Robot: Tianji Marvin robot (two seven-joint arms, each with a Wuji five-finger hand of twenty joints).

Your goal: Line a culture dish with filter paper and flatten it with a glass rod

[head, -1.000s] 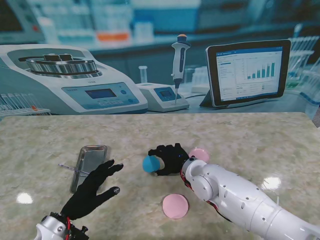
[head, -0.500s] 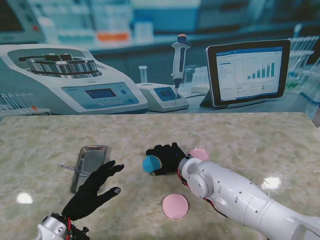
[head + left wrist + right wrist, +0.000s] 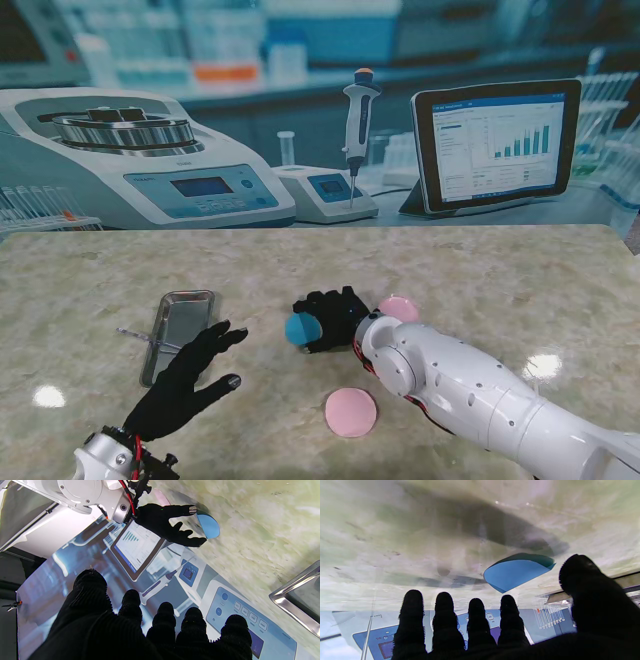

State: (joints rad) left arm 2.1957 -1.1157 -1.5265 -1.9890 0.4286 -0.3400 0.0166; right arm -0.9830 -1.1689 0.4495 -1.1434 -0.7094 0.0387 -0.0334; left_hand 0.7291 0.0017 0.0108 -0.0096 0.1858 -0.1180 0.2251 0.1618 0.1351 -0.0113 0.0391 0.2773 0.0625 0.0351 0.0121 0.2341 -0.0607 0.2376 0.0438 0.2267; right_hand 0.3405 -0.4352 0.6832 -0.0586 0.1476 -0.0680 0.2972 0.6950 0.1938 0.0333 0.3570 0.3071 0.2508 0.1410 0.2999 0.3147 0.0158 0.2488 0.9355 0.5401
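Observation:
My right hand (image 3: 335, 315) holds a blue filter paper (image 3: 299, 328) at mid-table. In the left wrist view the blue filter paper (image 3: 208, 525) stands tilted between the right hand's (image 3: 165, 522) thumb and fingers. Seen from the right wrist, the paper (image 3: 517, 571) curls between thumb and forefinger just over the table. A pink round dish (image 3: 352, 412) lies nearer to me, and a second pink dish (image 3: 398, 308) sits just right of the right hand. My left hand (image 3: 185, 380) hovers open, fingers spread, beside a metal tray (image 3: 180, 325). A thin glass rod (image 3: 135, 335) lies across the tray.
A marble table top (image 3: 500, 280) carries everything. Behind its far edge runs a printed lab backdrop (image 3: 300, 120) with a centrifuge, a pipette and a tablet. The tray's shiny corner (image 3: 295, 600) shows close to my left hand's fingers (image 3: 162, 620).
My right arm has shifted slightly to the left; the hand and blue paper stay almost where they were. The left hand has not moved.

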